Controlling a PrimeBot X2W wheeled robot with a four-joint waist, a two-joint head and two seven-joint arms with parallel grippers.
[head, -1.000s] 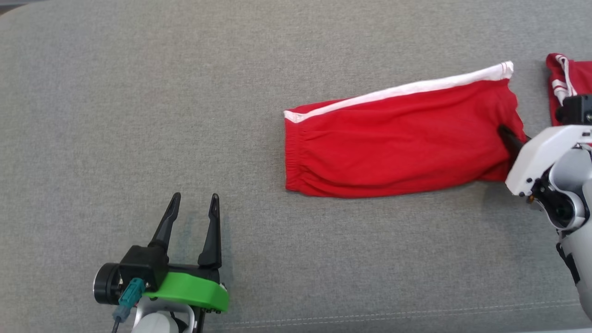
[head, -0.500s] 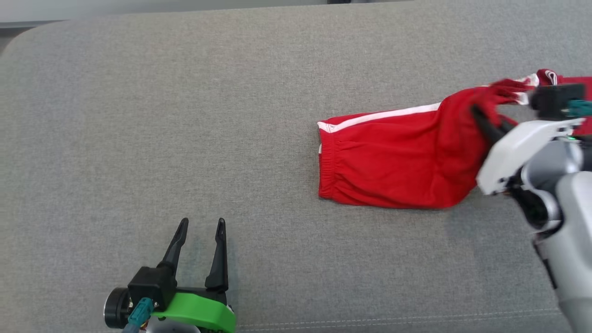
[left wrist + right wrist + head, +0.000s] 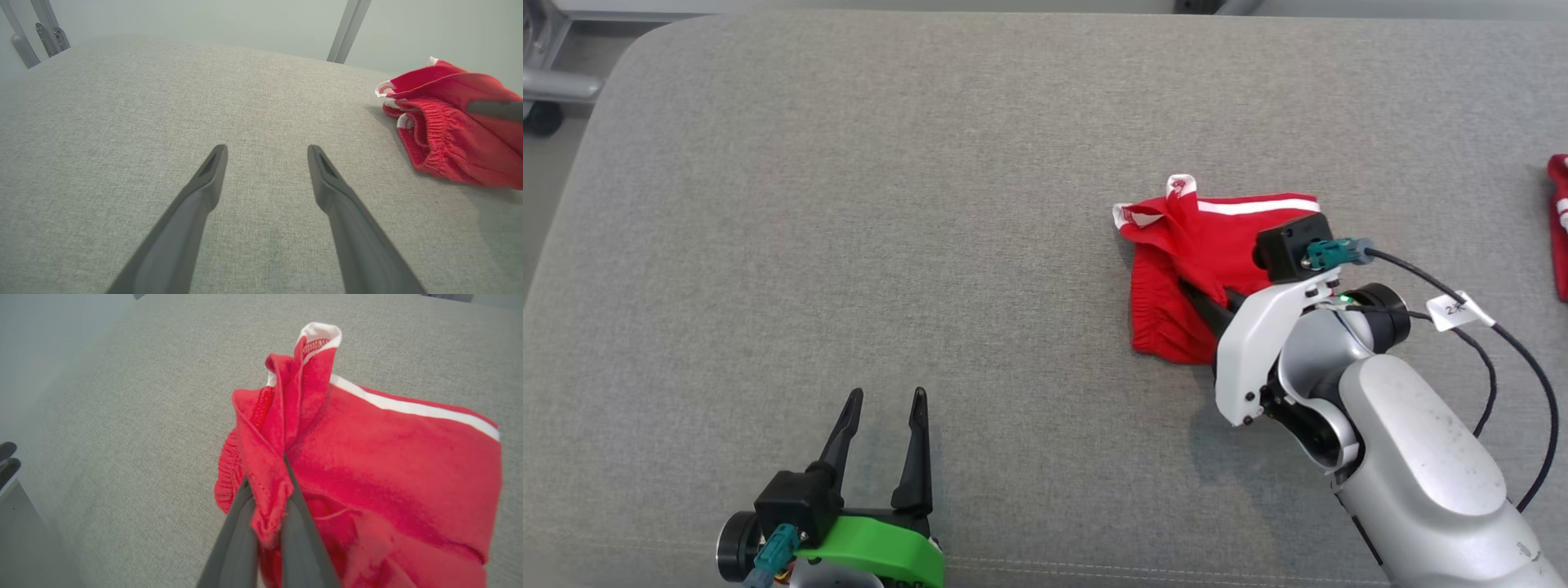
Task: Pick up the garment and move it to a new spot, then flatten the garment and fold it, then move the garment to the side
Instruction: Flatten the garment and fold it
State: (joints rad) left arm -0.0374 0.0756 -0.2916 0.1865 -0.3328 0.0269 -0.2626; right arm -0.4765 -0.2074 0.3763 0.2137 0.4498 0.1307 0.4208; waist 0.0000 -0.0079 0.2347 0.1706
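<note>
Red cotton shorts with white side stripe and elastic waistband [image 3: 1176, 269] folded over on itself on the grey woven fabric surface [image 3: 849, 204], right of centre in head view. Lower layer lies on the surface, upper layer raised at the grip. Right gripper [image 3: 1196, 296] clamped tight on a fold of the red cloth. Right wrist view shows the fabric pinched between both dark fingers [image 3: 241, 522], with a twisted peak with white hem standing above the tips. Left gripper [image 3: 886, 394] at lower left, jaws spread wide, nothing between them, over the grey surface and well apart from the shorts. In left wrist view the shorts sit at far right. Another red piece with white stripes [image 3: 1558, 224] at right edge of head view, apart from the shorts. Black cable with white tag [image 3: 1454, 309] loops off the right wrist
</note>
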